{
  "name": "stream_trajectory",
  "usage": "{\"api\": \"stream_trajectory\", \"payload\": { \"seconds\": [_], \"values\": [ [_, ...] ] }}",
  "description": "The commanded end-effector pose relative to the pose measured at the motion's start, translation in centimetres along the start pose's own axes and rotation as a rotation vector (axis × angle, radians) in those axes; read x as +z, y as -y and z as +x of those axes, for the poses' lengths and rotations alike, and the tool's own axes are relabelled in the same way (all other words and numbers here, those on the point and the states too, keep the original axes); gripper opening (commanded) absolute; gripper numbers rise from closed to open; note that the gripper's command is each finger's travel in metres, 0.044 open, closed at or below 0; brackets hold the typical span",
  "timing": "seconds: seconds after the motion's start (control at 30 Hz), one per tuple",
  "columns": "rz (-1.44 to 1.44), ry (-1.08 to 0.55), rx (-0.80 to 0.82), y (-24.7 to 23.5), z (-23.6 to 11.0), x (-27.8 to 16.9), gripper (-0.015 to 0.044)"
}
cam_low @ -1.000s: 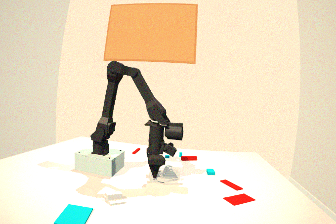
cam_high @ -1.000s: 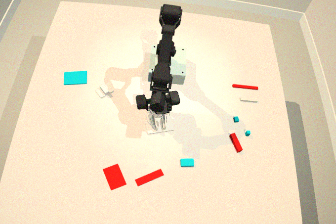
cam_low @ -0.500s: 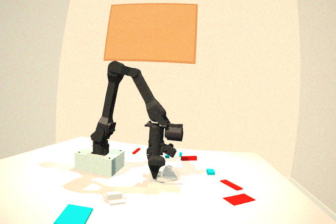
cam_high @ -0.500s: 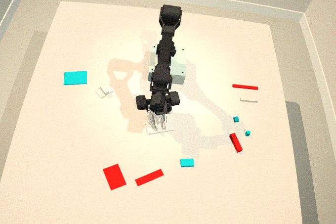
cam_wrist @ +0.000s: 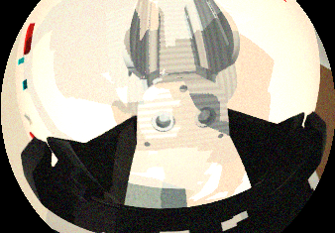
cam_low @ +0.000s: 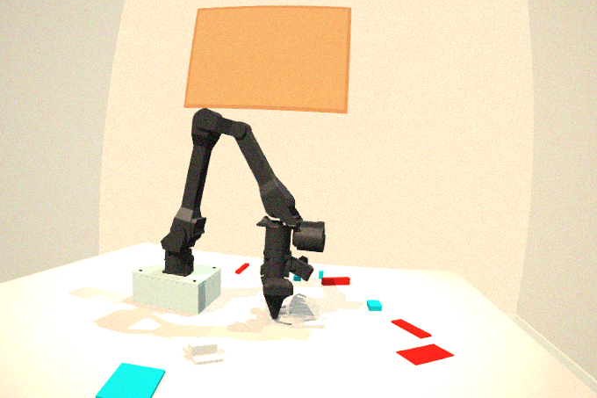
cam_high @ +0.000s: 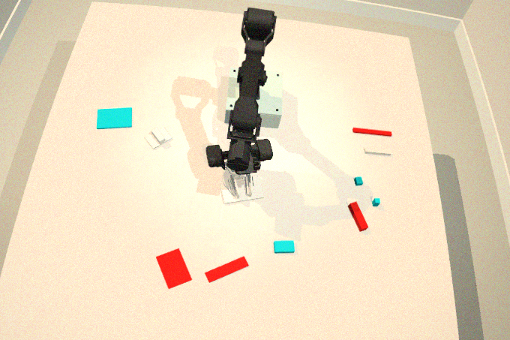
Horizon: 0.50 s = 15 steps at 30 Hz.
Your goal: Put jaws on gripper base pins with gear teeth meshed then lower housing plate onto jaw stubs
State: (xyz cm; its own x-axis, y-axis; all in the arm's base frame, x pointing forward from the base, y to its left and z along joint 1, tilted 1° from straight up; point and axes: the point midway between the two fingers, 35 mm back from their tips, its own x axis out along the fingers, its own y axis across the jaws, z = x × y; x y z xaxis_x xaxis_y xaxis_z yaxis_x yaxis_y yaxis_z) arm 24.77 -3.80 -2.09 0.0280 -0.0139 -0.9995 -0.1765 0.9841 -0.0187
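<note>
My gripper [cam_wrist: 182,116] [cam_low: 275,317] is shut on the white housing plate [cam_wrist: 183,132], its black fingers at the plate's left and right edges in the wrist view. The plate lies across the near ends of the two jaws. A round stub shows in each of its two large holes. Whether the plate is fully down cannot be told. The left jaw [cam_wrist: 144,36] and right jaw [cam_wrist: 213,36] stand side by side with a gap between them, pointing away from my hand. The white base [cam_high: 257,195] shows under the jaws; its pins and the gear teeth are hidden.
A small white bracket [cam_high: 158,136] [cam_low: 204,352] and a cyan plate [cam_high: 114,118] [cam_low: 130,380] lie to one side. A red plate [cam_high: 173,268], several red bars, smaller cyan blocks and a thin white bar [cam_high: 377,151] lie around. The arm stands on a pale block [cam_low: 166,291].
</note>
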Motion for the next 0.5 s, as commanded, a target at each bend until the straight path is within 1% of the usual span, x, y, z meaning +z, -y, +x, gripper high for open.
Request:
{"api": "stream_trajectory", "payload": {
  "seconds": [0.0, 0.47],
  "values": [
    [-0.004, 0.000, -0.004, 0.07, 0.04, 0.01, 0.0351],
    [-0.003, 0.000, -0.004, 0.07, 0.30, 0.01, 0.0351]
  ]
}}
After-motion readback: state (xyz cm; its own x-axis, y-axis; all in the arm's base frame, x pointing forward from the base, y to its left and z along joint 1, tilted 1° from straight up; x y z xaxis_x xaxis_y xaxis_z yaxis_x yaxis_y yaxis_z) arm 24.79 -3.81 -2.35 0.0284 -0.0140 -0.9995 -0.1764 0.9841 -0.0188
